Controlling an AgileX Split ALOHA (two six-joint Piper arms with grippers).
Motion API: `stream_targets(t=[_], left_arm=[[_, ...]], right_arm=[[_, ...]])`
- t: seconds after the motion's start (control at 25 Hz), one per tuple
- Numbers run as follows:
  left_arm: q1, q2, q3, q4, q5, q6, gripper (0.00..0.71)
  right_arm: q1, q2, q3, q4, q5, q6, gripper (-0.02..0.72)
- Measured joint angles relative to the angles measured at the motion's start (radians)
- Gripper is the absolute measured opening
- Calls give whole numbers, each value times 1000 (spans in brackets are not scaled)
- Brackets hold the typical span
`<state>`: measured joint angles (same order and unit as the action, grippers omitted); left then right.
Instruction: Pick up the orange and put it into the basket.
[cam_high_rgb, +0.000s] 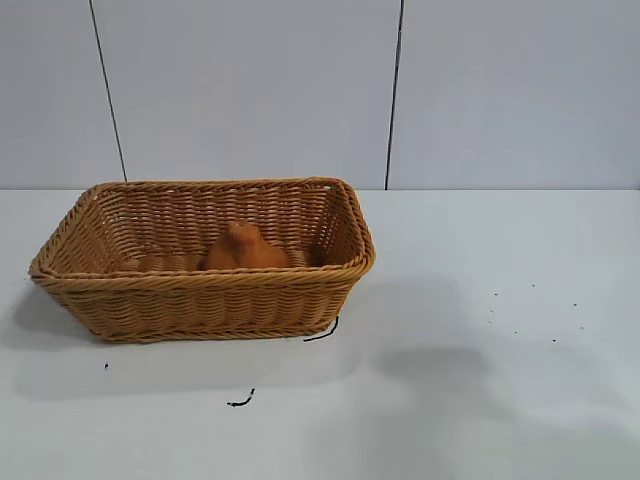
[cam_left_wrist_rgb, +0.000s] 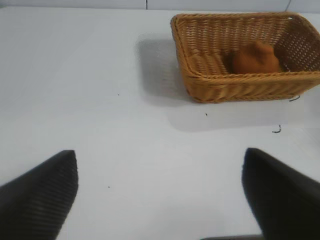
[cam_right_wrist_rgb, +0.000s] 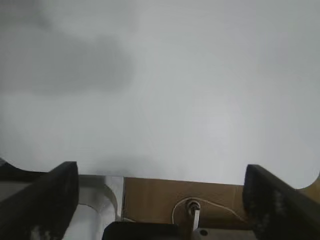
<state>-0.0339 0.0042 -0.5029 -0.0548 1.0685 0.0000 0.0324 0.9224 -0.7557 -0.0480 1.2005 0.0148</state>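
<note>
The orange (cam_high_rgb: 243, 250) lies inside the basket (cam_high_rgb: 200, 290), left of centre on the table (cam_high_rgb: 480, 400). Both claws, left (cam_left_wrist_rgb: 160, 195) and right (cam_right_wrist_rgb: 160, 200), are spread wide and hold nothing.

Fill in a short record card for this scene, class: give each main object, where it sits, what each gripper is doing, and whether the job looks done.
orange: lying inside the basket, on its floor
basket: upright on the white table
left gripper: open, empty, above bare table, apart from the basket
right gripper: open, empty, over the table edge
task state: orange already in the basket
</note>
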Motion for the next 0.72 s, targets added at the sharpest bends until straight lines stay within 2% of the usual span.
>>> stream_targets(t=[0.12, 0.28, 0.72], left_arm=[[0, 0, 0, 0, 0, 0, 639], [0, 0, 0, 0, 0, 0, 639], [0, 0, 0, 0, 0, 0, 639]], right_arm=[[0, -190, 99, 8, -65, -28, 634], [0, -432, 212, 40, -163, -32, 634], [0, -779, 256, 57, -176, -32, 634]])
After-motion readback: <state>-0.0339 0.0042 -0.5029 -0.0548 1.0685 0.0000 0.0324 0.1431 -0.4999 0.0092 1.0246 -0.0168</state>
